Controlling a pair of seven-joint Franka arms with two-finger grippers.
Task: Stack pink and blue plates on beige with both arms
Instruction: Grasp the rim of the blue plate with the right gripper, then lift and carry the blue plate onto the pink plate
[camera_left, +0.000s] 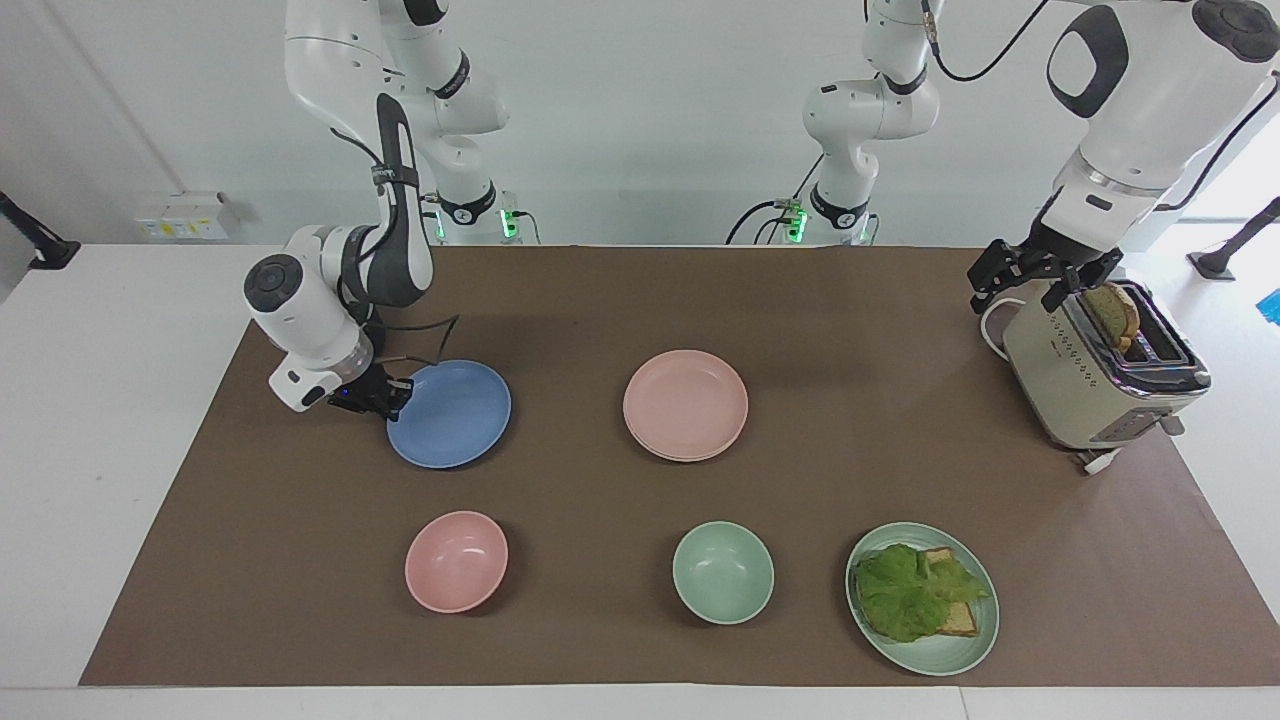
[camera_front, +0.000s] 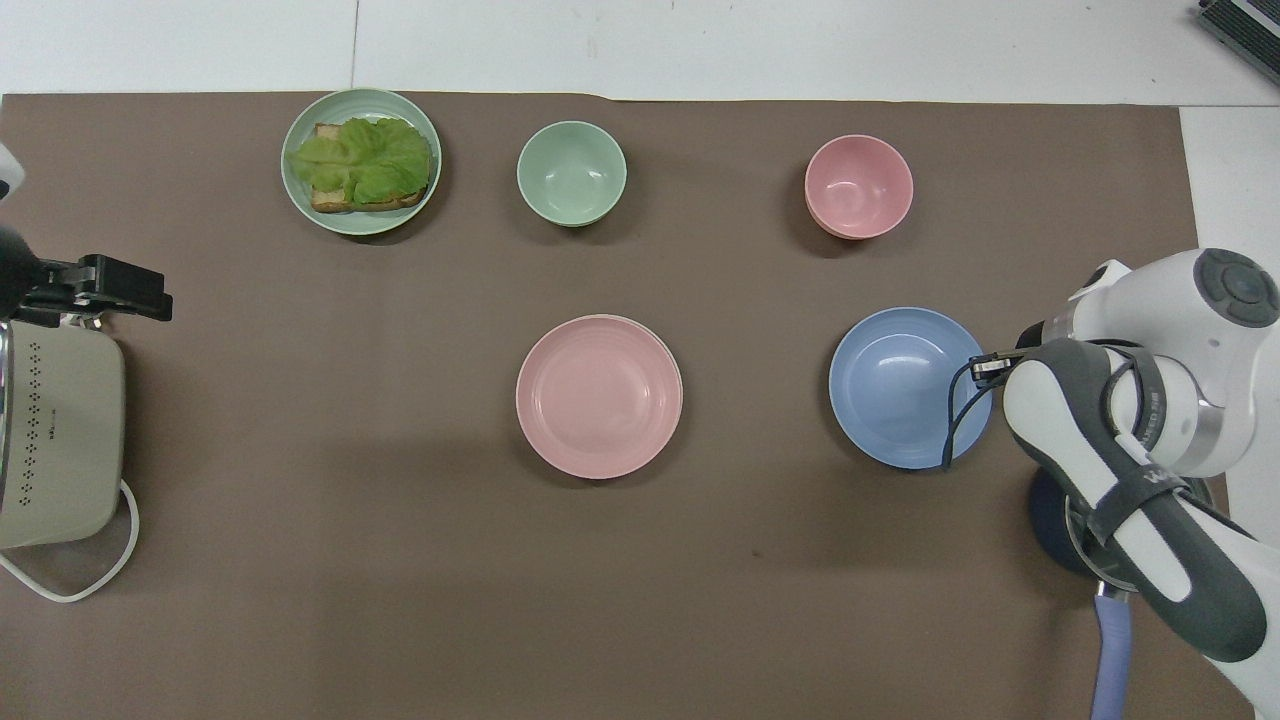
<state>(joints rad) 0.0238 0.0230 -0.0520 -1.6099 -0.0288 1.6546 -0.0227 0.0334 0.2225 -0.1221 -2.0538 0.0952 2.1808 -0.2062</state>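
Now right fingers (camera_left: 392, 392) on blue plate (camera_left: 455, 417)

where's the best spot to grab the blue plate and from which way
Best guess: pinch its thin rim. The blue plate lies flat on the brown mat, too wide to span, so only the raised edge suits two fingers. Come in low from the right arm's end of the table, where the rim is unobstructed. The right gripper is already shut on that edge.

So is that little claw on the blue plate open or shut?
Shut. The right gripper has its fingertips pinched on the blue plate at the rim toward the right arm's end.
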